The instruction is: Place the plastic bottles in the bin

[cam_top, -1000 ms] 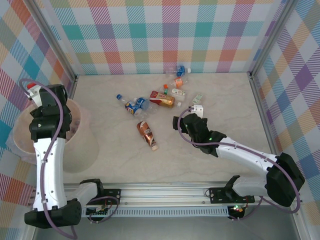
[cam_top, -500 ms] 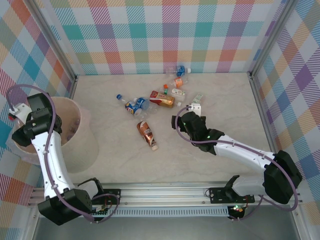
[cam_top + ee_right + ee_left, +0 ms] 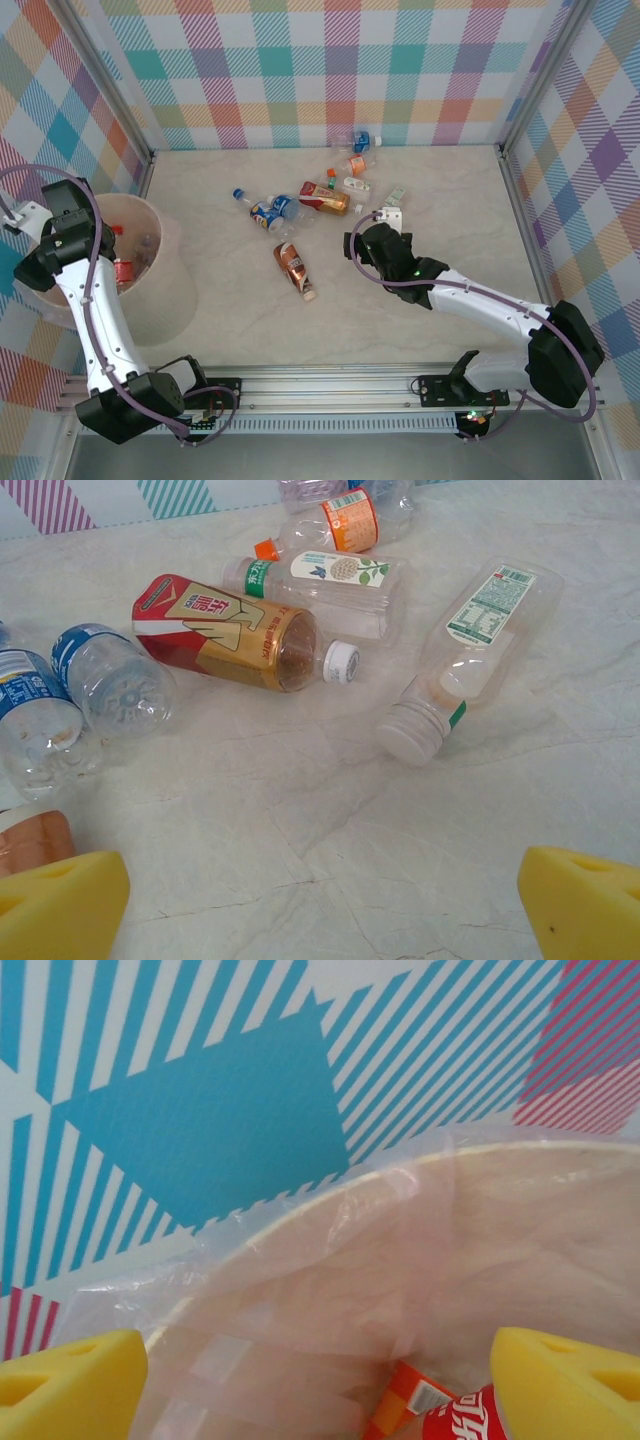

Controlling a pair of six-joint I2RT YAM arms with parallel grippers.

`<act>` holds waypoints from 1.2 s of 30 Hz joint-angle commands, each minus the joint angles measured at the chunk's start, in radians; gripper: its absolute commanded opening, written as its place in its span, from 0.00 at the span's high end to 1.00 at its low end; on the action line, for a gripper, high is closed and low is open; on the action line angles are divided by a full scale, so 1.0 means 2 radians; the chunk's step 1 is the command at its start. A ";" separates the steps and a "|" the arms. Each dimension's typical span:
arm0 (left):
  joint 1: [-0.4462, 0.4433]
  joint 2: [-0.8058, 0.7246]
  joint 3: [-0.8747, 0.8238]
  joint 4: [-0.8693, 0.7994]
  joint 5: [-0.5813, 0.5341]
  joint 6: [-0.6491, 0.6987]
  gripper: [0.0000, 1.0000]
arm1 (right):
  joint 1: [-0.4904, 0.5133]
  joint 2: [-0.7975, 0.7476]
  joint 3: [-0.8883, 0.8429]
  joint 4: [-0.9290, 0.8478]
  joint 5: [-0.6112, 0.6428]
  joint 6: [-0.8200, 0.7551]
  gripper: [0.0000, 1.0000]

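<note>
Left wrist: left pincer (image 3: 320, 1385) wide above the bin (image 3: 300, 1218), red-labelled bottle (image 3: 455, 1415) inside at 5 o'clock; I read the right pincer (image 3: 320, 905), also wide, as lined up on bottles (image 3: 225, 635) lying on the surface (image 3: 300, 850) at 12 o'clock

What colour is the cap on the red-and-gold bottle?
The cap is white; the right wrist view shows it best.

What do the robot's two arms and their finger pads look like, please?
The left arm and right arm have white shells between black joints, with black bases. A lilac cable loops loosely along each. A small green light glows on the right arm's black wrist section. The left arm's finger pads and the right arm's are bright yellow wedges.
</note>
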 commanded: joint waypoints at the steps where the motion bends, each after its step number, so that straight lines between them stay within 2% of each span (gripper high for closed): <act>1: 0.006 -0.018 0.031 -0.020 0.066 -0.014 0.11 | -0.003 -0.008 0.006 -0.005 0.002 0.006 0.00; 3: 0.005 -0.027 0.041 -0.020 0.117 -0.018 0.09 | -0.002 -0.010 0.005 -0.005 0.001 0.012 0.00; 8: 0.002 -0.062 0.047 0.006 0.289 -0.051 0.04 | -0.002 -0.023 -0.016 0.023 -0.009 0.025 0.00; 11: -0.022 -0.070 0.056 0.019 0.347 -0.078 0.00 | -0.002 -0.034 -0.030 0.039 -0.010 0.032 0.00; 13: -0.050 -0.073 0.064 0.025 0.360 -0.091 0.00 | -0.002 -0.039 -0.035 0.043 -0.010 0.034 0.00; 15: -0.086 -0.076 0.070 0.032 0.362 -0.098 0.00 | -0.003 -0.044 -0.038 0.045 -0.010 0.035 0.00; 21: -0.258 -0.056 0.075 0.055 0.313 -0.125 0.00 | -0.003 -0.048 -0.044 0.045 -0.011 0.040 0.00; 26: -0.411 -0.008 0.073 0.074 0.205 -0.132 0.00 | -0.003 -0.049 -0.044 0.043 -0.010 0.041 0.00; 30: -0.469 0.032 0.066 0.091 0.183 -0.139 0.00 | -0.003 -0.052 -0.044 0.036 -0.010 0.044 0.00; 36: -0.503 0.097 0.055 0.090 0.172 -0.164 0.00 | -0.004 -0.060 -0.045 0.032 -0.008 0.050 0.00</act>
